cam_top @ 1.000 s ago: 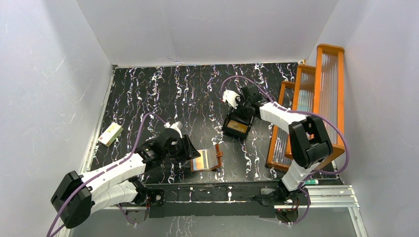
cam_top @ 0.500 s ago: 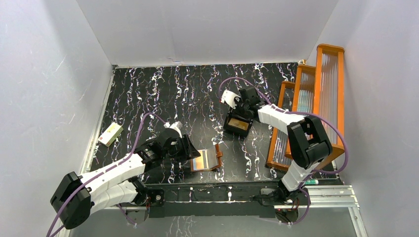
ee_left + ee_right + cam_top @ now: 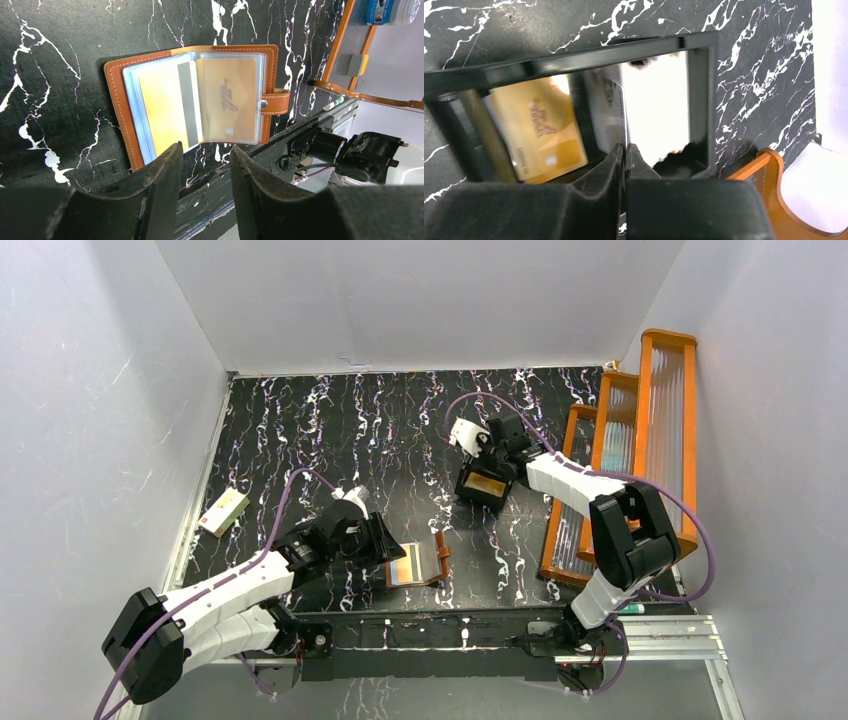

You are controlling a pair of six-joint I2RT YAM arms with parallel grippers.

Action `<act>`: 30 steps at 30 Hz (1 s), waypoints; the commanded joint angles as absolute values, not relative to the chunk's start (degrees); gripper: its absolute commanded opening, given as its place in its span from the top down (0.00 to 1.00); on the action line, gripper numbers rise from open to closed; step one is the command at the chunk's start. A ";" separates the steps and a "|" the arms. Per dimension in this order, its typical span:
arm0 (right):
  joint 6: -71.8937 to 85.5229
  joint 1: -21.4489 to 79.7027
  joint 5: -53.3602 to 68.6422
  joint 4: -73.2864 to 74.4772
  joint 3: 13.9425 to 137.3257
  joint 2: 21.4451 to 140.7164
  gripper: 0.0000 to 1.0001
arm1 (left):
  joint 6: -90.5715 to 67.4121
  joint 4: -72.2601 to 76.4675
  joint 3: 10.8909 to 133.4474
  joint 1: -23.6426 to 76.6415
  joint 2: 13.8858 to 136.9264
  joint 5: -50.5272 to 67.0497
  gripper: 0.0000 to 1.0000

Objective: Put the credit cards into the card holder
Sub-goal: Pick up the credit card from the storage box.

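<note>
The card holder (image 3: 197, 102) lies open on the black marbled table, brown leather with clear pockets that show yellow-orange cards; it is also in the top view (image 3: 418, 562). My left gripper (image 3: 205, 147) hovers open at its near edge, touching nothing. My right gripper (image 3: 625, 146) reaches into the black tray (image 3: 701, 100), shut on the edge of a white credit card (image 3: 656, 107). A yellow-orange credit card (image 3: 541, 127) leans in the tray to its left. In the top view the right gripper (image 3: 490, 472) sits over the tray (image 3: 472, 496).
A cream box (image 3: 223, 511) lies near the left wall. Orange-framed racks (image 3: 640, 440) stand along the right side. A metal rail (image 3: 660, 635) runs along the near edge by the arm bases.
My right gripper has closed onto the white card, and the tray under it has shifted slightly away and to the right. The left arm and the card holder have not moved.
</note>
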State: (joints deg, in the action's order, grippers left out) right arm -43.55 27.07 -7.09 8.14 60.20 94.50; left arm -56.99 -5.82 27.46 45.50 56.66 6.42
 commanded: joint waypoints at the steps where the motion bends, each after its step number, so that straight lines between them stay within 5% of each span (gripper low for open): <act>1: -43.64 26.88 -7.57 7.58 62.29 91.72 0.98 | -56.52 -5.69 27.71 45.35 55.48 6.37 0.62; 11: -36.36 26.96 -0.02 17.51 67.02 86.53 1.00 | -56.07 -7.29 31.09 45.35 55.41 6.09 0.62; 17: -17.85 27.06 8.32 24.91 73.67 82.79 1.00 | -55.91 -7.76 36.56 45.35 55.39 6.22 0.58; 30: 27.26 27.31 34.45 -3.43 58.49 63.64 1.00 | -56.64 -3.14 45.93 45.22 51.48 2.65 0.51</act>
